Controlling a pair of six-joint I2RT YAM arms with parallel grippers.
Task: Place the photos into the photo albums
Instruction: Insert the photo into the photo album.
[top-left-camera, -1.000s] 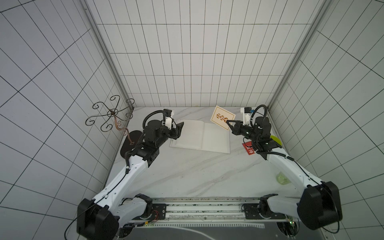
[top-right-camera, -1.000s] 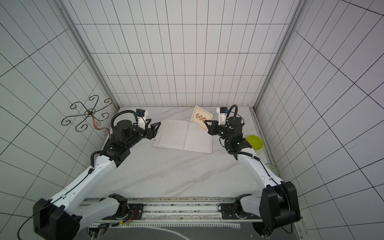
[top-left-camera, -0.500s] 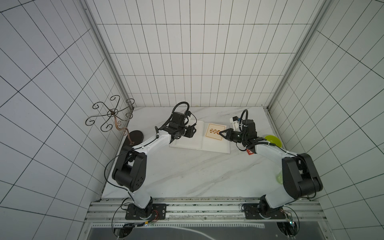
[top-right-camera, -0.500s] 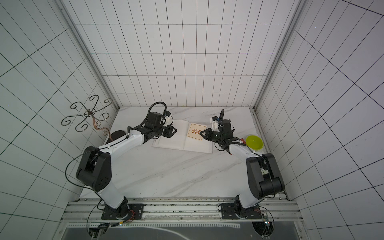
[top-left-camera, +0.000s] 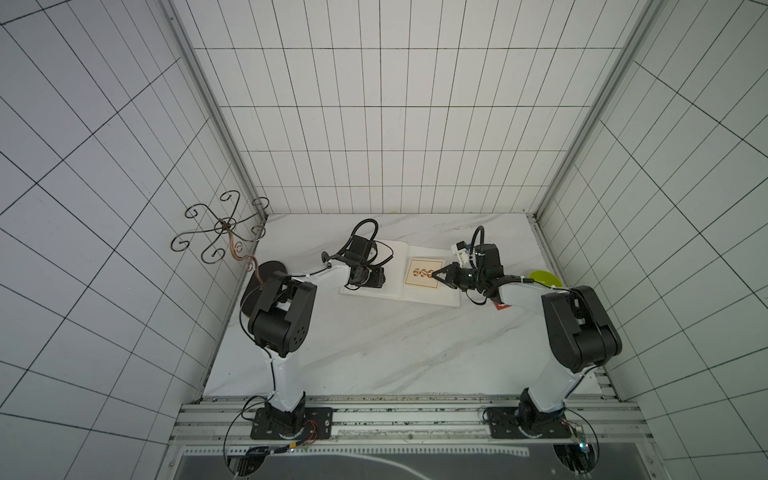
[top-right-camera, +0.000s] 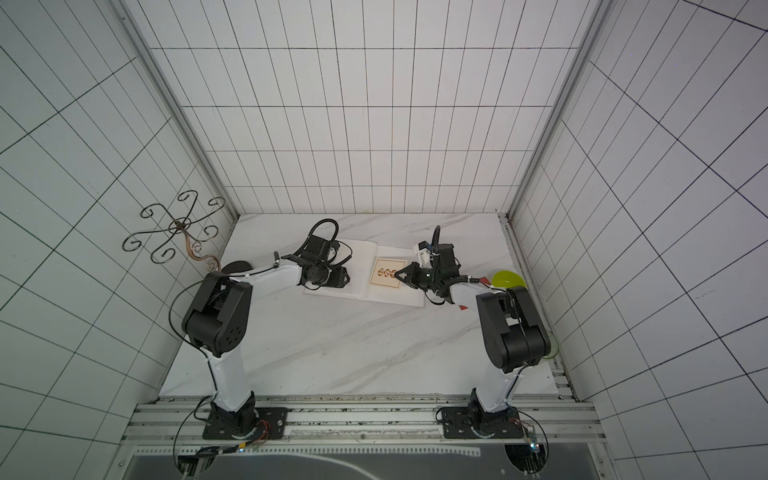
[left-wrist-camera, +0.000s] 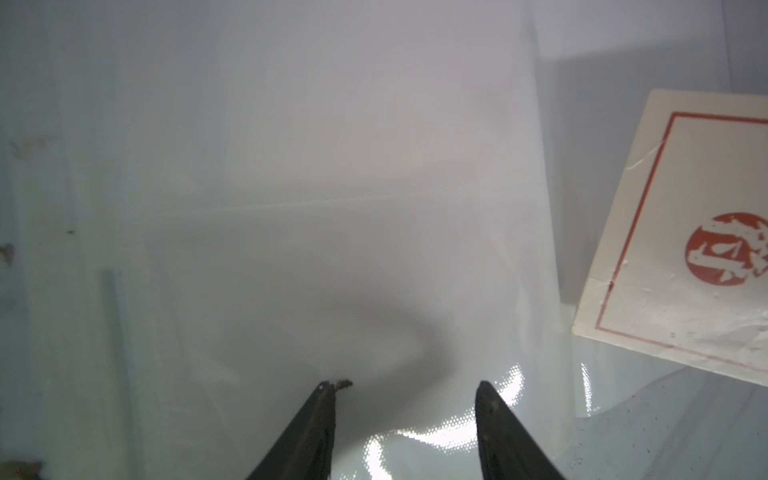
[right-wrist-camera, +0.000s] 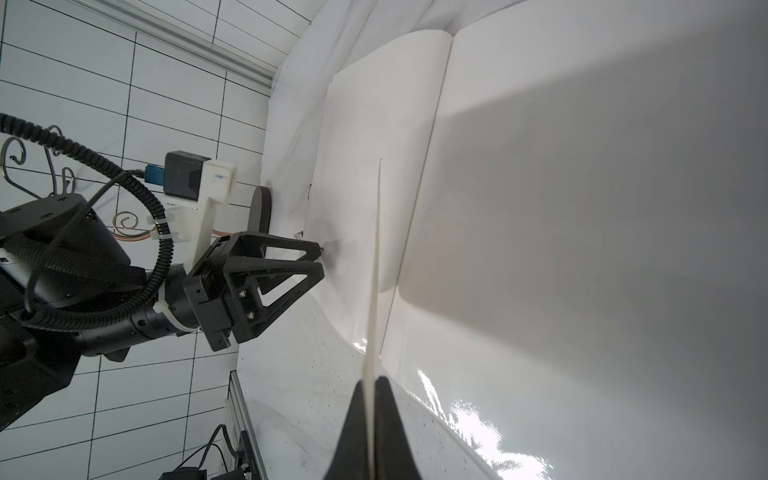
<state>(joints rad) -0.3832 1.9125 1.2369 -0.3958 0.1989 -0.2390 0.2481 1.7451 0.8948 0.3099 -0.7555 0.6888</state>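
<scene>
The photo album (top-left-camera: 395, 266) (top-right-camera: 361, 266) lies open at the back of the marble table, its pages blank and glossy (left-wrist-camera: 332, 166) (right-wrist-camera: 582, 208). My right gripper (top-left-camera: 436, 274) (top-right-camera: 397, 275) (right-wrist-camera: 370, 380) is shut on the edge of a cream photo (top-left-camera: 422, 273) (top-right-camera: 386, 273) (left-wrist-camera: 681, 266) with an orange frame and red round seals, held low over the right page; it shows edge-on (right-wrist-camera: 376, 270) in the right wrist view. My left gripper (top-left-camera: 370, 279) (top-right-camera: 332, 277) (left-wrist-camera: 406, 386) (right-wrist-camera: 321, 262) is open, tips down on the left page, holding nothing. A red photo (top-left-camera: 502, 306) peeks from under the right arm.
A scrolled metal stand (top-left-camera: 224, 232) on a round black base (top-left-camera: 266, 270) stands at the back left corner. A yellow-green dish (top-left-camera: 545, 277) (top-right-camera: 507, 279) sits by the right wall. Tiled walls close in three sides.
Both arms came down from a raised pose to the album. The cream photo went from held up and tilted to low over the right page; the left gripper now touches the left page.
</scene>
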